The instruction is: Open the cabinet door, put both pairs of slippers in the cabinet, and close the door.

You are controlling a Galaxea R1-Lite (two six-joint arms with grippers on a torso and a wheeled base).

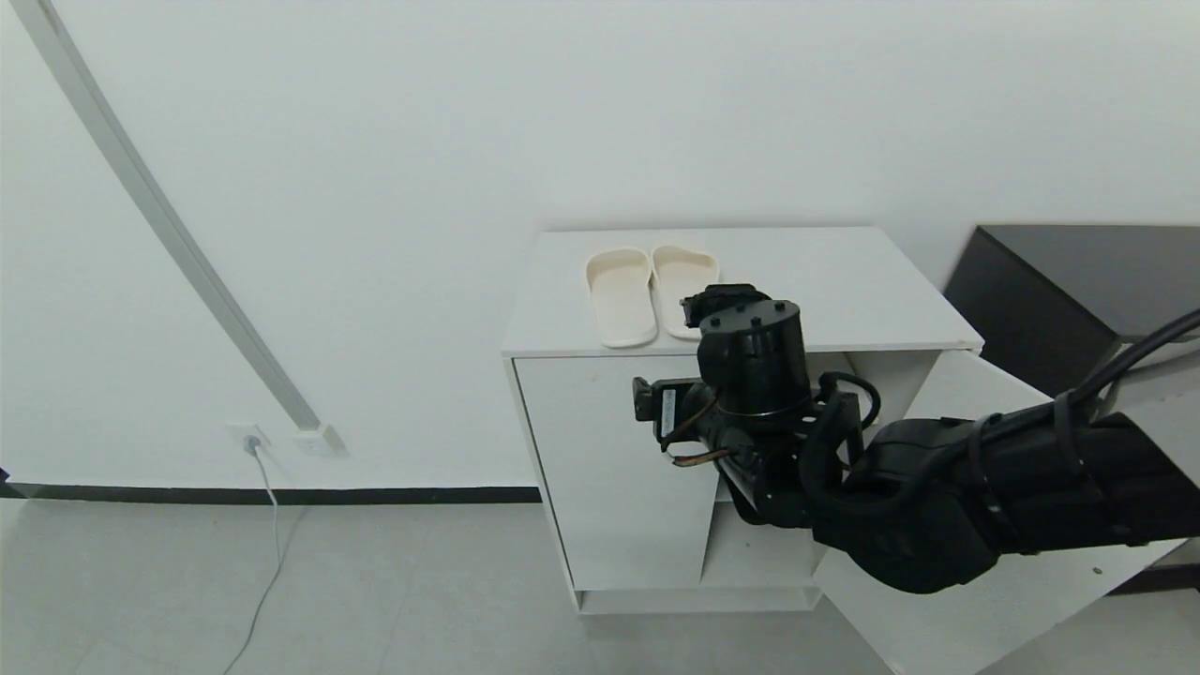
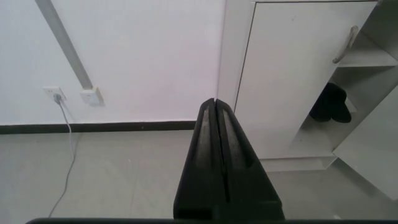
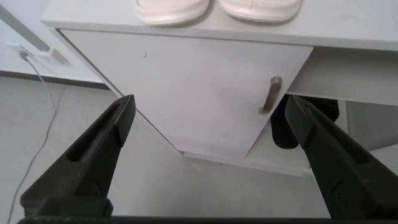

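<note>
Cream slippers (image 1: 652, 293) lie side by side, touching, on top of the white cabinet (image 1: 844, 281), near its front edge. A dark pair (image 2: 331, 103) sits on the lower shelf inside, so one pair looks to be stowed and this second one is the step in hand. The cabinet's right door (image 1: 966, 614) stands open; the left door (image 1: 609, 469) is closed, its handle (image 3: 271, 94) untouched. The right hand (image 3: 210, 102) hangs before the closed door just below the cream pair, fingers spread wide and empty. The left hand (image 2: 216, 102) waits low and well off to the side, fingers pressed together. The next move likely calls for lifting the right hand above the top and closing across both slippers together.
</note>
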